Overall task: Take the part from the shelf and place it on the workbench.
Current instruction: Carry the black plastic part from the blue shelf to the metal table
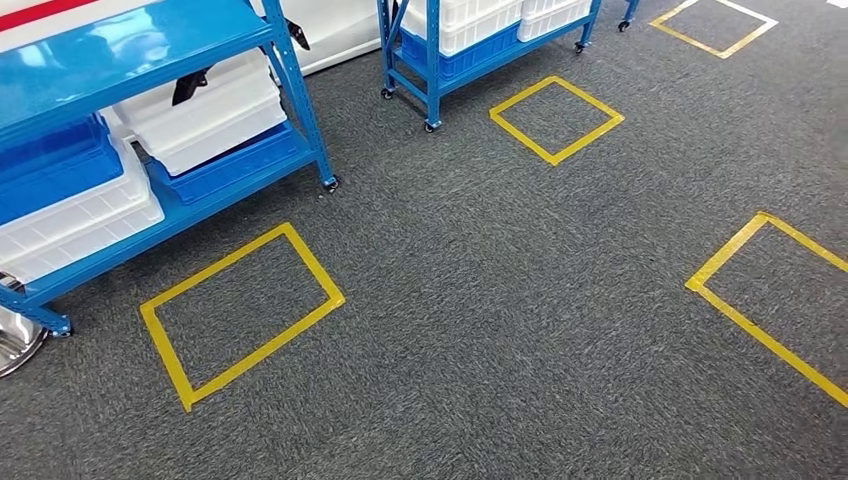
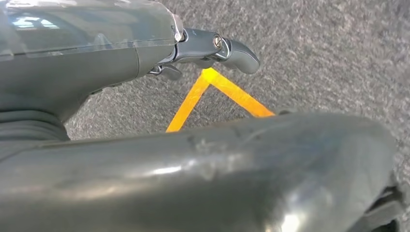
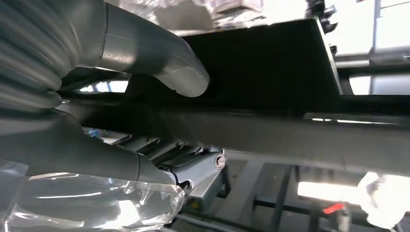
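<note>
right hand (image 3: 72,140) pinches the part (image 3: 270,63), a dark flat plate: thumb (image 3: 179,72) pressed on one face, fingers (image 3: 193,166) under the other. left hand (image 2: 193,164) holds nothing, its fingers (image 2: 239,54) apart from the thumb, over carpet at a tape corner.

how far the part now is from the shelf (image 1: 120,50) cannot be told. a tape square (image 1: 312,262) lies on the floor just beside the shelf.

the part's long axis seems to run crosswise out of the grip, flat faces toward thumb and fingers, with most of it reaching past the hand. which end leads cannot be told.

risks, as i judge them: that overhang could lever the plate loose when walking jolts it. clear film (image 3: 96,203) on the hand may make the hold slippery. turning close to the shelf, the far end could clip a post.
</note>
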